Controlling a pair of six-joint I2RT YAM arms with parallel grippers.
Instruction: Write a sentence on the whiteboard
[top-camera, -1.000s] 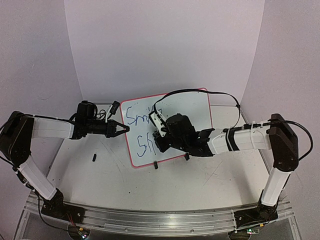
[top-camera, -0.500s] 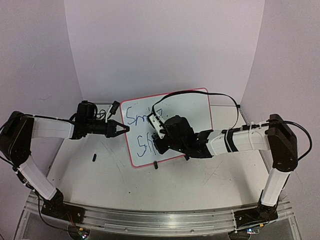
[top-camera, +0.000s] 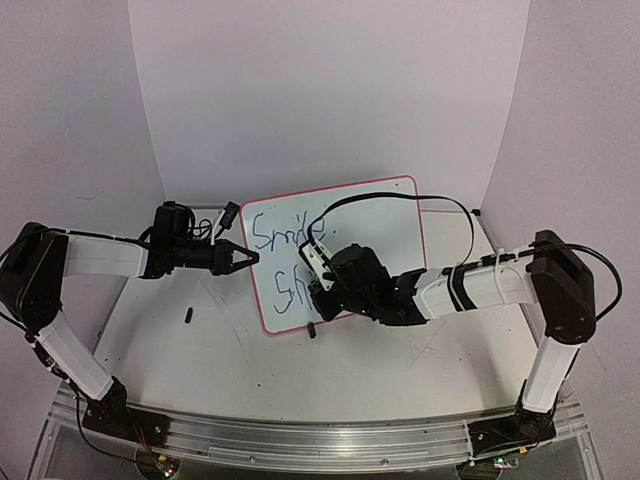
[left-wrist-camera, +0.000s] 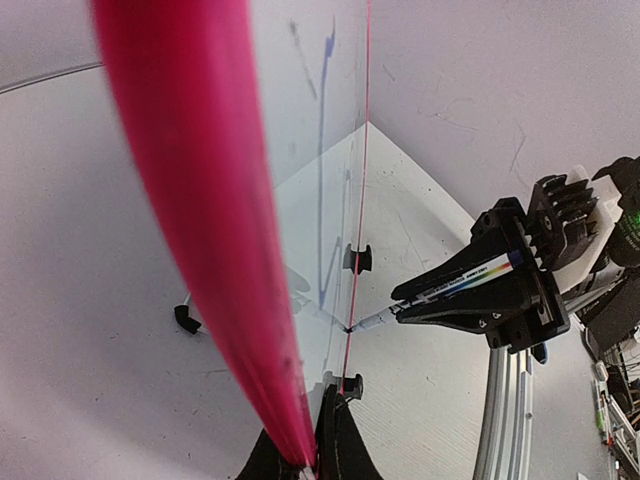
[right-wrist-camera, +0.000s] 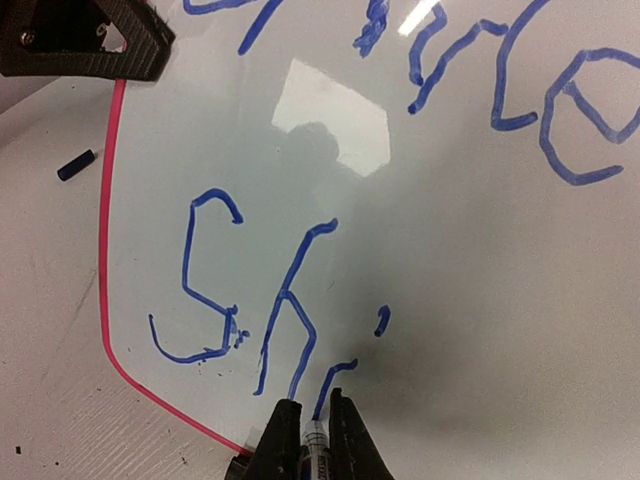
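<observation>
The whiteboard (top-camera: 392, 222), white with a thin red-pink frame, stands tilted on the table with blue writing: "Smile" above, "Sh" and a dotted stroke below. My left gripper (top-camera: 250, 258) is shut on its left frame edge (left-wrist-camera: 200, 220), with the jaws at the bottom of the left wrist view (left-wrist-camera: 312, 452). My right gripper (top-camera: 322, 292) is shut on a blue marker (right-wrist-camera: 316, 446). The marker tip touches the board at the lower end of the newest stroke (right-wrist-camera: 330, 385). From the left wrist I see the right gripper (left-wrist-camera: 480, 292) and the marker (left-wrist-camera: 455, 290) pressed to the board.
A small dark marker cap (top-camera: 189, 316) lies on the table left of the board and also shows in the right wrist view (right-wrist-camera: 75, 165). A black clip foot (top-camera: 313, 330) sits under the board's near edge. The right arm's cable arcs over the board.
My right gripper has moved down the board toward its near edge, drawing the short stroke under the dot. The left gripper and the board have stayed still.
</observation>
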